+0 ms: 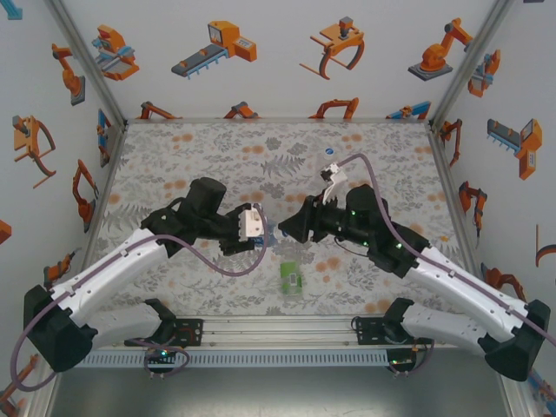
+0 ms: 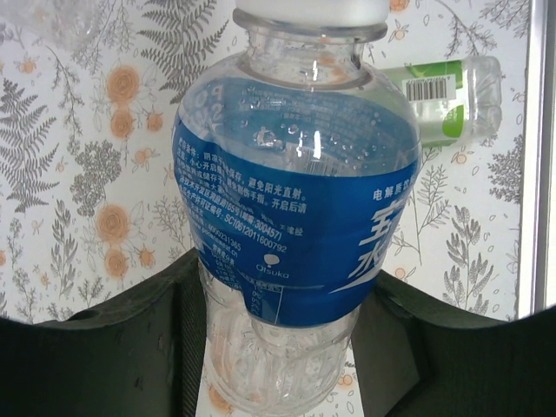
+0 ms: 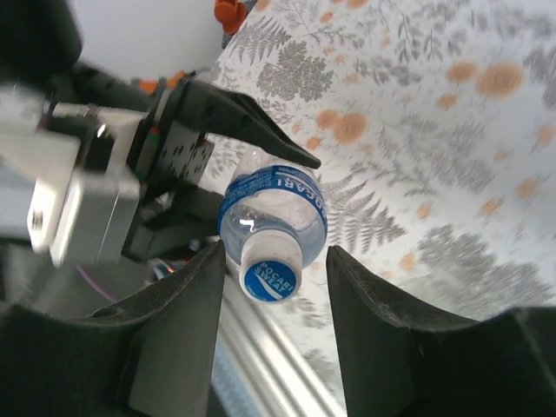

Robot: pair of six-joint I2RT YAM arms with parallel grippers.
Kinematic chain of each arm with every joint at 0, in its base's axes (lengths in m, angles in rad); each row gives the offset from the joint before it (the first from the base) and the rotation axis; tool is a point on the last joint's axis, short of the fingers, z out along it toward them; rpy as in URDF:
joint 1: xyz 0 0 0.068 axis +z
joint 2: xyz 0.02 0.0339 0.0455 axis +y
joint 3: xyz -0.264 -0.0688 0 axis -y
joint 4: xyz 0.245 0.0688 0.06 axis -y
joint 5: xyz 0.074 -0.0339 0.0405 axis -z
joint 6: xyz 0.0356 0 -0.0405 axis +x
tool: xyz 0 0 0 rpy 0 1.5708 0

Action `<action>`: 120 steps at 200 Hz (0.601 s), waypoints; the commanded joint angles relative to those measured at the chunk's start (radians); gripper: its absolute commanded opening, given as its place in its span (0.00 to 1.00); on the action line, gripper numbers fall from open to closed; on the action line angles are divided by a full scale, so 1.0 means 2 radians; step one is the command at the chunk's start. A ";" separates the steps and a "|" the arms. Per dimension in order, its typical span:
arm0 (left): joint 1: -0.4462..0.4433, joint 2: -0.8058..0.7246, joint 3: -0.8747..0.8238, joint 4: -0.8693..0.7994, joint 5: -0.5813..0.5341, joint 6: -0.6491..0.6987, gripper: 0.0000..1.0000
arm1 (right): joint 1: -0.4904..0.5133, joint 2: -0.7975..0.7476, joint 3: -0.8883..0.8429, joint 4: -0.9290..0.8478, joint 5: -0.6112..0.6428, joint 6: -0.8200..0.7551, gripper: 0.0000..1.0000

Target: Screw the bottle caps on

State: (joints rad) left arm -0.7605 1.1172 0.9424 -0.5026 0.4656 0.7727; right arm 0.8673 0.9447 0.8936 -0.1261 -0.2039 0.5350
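The blue-label bottle (image 2: 295,182) is held lying sideways above the mat, with my left gripper (image 2: 282,278) shut on its lower body. A white cap (image 3: 269,269) with a blue top sits on its neck, and its edge shows in the left wrist view (image 2: 310,10). My right gripper (image 3: 276,256) stands open around that cap: one finger is close beside it and the other is clearly apart. From above, the left gripper (image 1: 259,228) and right gripper (image 1: 291,228) meet mid-table at the bottle (image 1: 268,232). A green-label bottle (image 1: 291,275) lies on its side just in front of them (image 2: 447,91).
The floral mat (image 1: 208,156) covers the table, boxed in by white walls on three sides. An aluminium rail (image 1: 278,328) runs along the near edge between the arm bases. A clear bottle with a blue cap stands further back on the mat.
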 commanded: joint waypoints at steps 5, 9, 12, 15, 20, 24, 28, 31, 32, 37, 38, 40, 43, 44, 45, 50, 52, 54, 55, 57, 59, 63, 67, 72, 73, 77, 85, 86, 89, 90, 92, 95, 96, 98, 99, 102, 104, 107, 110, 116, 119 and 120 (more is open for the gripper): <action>-0.001 -0.015 0.008 0.009 0.035 0.009 0.00 | 0.003 -0.012 0.036 -0.031 -0.082 -0.257 0.49; -0.001 -0.016 0.007 0.009 0.036 0.009 0.00 | 0.002 -0.011 0.040 -0.040 -0.097 -0.284 0.49; -0.001 -0.017 0.007 0.009 0.037 0.009 0.00 | 0.003 -0.011 0.044 -0.047 -0.110 -0.305 0.49; -0.001 -0.016 0.007 0.009 0.038 0.009 0.00 | 0.003 -0.010 0.047 -0.054 -0.123 -0.325 0.50; -0.001 -0.017 0.006 0.009 0.041 0.010 0.00 | 0.002 -0.008 0.053 -0.065 -0.145 -0.364 0.49; -0.001 -0.017 0.006 0.009 0.043 0.011 0.00 | 0.003 -0.008 0.057 -0.075 -0.162 -0.393 0.50; -0.001 -0.017 0.006 0.008 0.045 0.011 0.00 | 0.002 -0.006 0.060 -0.085 -0.179 -0.420 0.50; -0.001 -0.018 0.006 0.009 0.046 0.012 0.00 | 0.003 -0.006 0.064 -0.093 -0.189 -0.444 0.50; -0.001 -0.018 0.006 0.008 0.047 0.012 0.00 | 0.002 -0.005 0.064 -0.096 -0.194 -0.451 0.51; -0.001 -0.018 0.006 0.007 0.049 0.013 0.00 | 0.002 -0.005 0.067 -0.107 -0.210 -0.488 0.50; 0.000 -0.018 0.006 0.007 0.049 0.013 0.00 | 0.002 -0.005 0.068 -0.109 -0.213 -0.495 0.50; 0.000 -0.018 0.007 0.007 0.050 0.014 0.00 | 0.003 -0.005 0.068 -0.113 -0.219 -0.506 0.50; -0.001 -0.018 0.007 0.006 0.052 0.015 0.00 | 0.002 -0.005 0.069 -0.118 -0.226 -0.525 0.50; -0.001 -0.018 0.007 0.005 0.052 0.015 0.00 | 0.003 -0.005 0.069 -0.119 -0.229 -0.530 0.50; -0.001 -0.018 0.007 0.005 0.053 0.015 0.00 | 0.002 -0.005 0.069 -0.120 -0.231 -0.537 0.50; -0.001 -0.018 0.008 0.003 0.055 0.016 0.00 | 0.003 -0.005 0.069 -0.126 -0.238 -0.560 0.50; -0.001 -0.019 0.008 0.002 0.056 0.017 0.00 | 0.002 -0.005 0.070 -0.127 -0.239 -0.567 0.50; -0.001 -0.019 0.008 0.001 0.057 0.017 0.00 | 0.003 -0.005 0.070 -0.128 -0.240 -0.573 0.50; -0.001 -0.019 0.008 0.001 0.057 0.018 0.00 | 0.003 -0.004 0.070 -0.127 -0.240 -0.576 0.50; -0.001 -0.019 0.009 0.000 0.058 0.018 0.00 | 0.003 -0.004 0.070 -0.128 -0.240 -0.580 0.50; -0.001 -0.019 0.009 -0.001 0.059 0.019 0.00 | 0.003 -0.004 0.070 -0.127 -0.240 -0.583 0.50; -0.001 -0.021 0.009 -0.001 0.061 0.020 0.00 | 0.003 -0.003 0.071 -0.126 -0.238 -0.587 0.50; -0.001 -0.021 0.009 -0.003 0.063 0.021 0.00 | 0.003 -0.002 0.071 -0.125 -0.236 -0.591 0.50; -0.001 -0.023 0.008 -0.003 0.065 0.022 0.00 | 0.002 0.001 0.073 -0.125 -0.234 -0.595 0.50; -0.001 -0.023 0.008 -0.003 0.066 0.022 0.00 | 0.003 0.001 0.073 -0.124 -0.234 -0.596 0.50; -0.001 -0.024 0.007 -0.003 0.067 0.022 0.00 | 0.003 0.002 0.074 -0.124 -0.233 -0.598 0.50; -0.001 -0.026 0.006 -0.002 0.071 0.022 0.00 | 0.003 0.005 0.075 -0.122 -0.233 -0.600 0.50; -0.001 -0.026 0.006 -0.002 0.071 0.022 0.00 | 0.003 0.006 0.075 -0.121 -0.233 -0.600 0.50; -0.001 -0.027 0.006 -0.002 0.073 0.022 0.00 | 0.003 0.007 0.075 -0.120 -0.234 -0.600 0.50; -0.001 -0.027 0.006 -0.002 0.072 0.022 0.00 | 0.003 0.007 0.074 -0.119 -0.234 -0.600 0.50; -0.001 -0.027 0.005 -0.002 0.074 0.022 0.00 | 0.003 0.007 0.074 -0.118 -0.235 -0.600 0.50; -0.001 -0.027 0.005 -0.001 0.075 0.022 0.00 | 0.003 0.008 0.075 -0.116 -0.235 -0.600 0.50; -0.001 -0.028 0.005 -0.001 0.076 0.022 0.00 | 0.003 0.008 0.074 -0.115 -0.236 -0.600 0.50; -0.001 -0.028 0.005 -0.001 0.077 0.023 0.00 | 0.003 0.009 0.074 -0.114 -0.236 -0.600 0.50; -0.001 -0.027 0.005 -0.001 0.076 0.023 0.00 | 0.003 0.010 0.073 -0.113 -0.237 -0.600 0.50; -0.001 -0.027 0.004 -0.001 0.078 0.023 0.00 | 0.003 0.011 0.073 -0.111 -0.237 -0.600 0.49; -0.001 -0.026 0.005 -0.001 0.079 0.023 0.00 | 0.003 0.011 0.072 -0.110 -0.238 -0.600 0.49; -0.001 -0.026 0.005 -0.001 0.081 0.024 0.00 | 0.003 0.012 0.071 -0.108 -0.238 -0.600 0.49; -0.001 -0.026 0.006 -0.001 0.082 0.023 0.00 | 0.003 0.012 0.069 -0.106 -0.238 -0.600 0.49; -0.001 -0.025 0.006 -0.002 0.085 0.023 0.00 | 0.004 0.013 0.068 -0.103 -0.237 -0.600 0.49; -0.001 -0.025 0.006 -0.002 0.085 0.023 0.00 | 0.004 0.013 0.066 -0.102 -0.237 -0.600 0.48; -0.001 -0.025 0.006 -0.002 0.086 0.023 0.00 | 0.004 0.014 0.066 -0.101 -0.237 -0.600 0.48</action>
State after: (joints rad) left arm -0.7605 1.0809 0.9424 -0.5014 0.5739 0.7952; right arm 0.8680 0.9661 1.0096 -0.3534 -0.6380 -0.5892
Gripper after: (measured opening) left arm 0.550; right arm 0.491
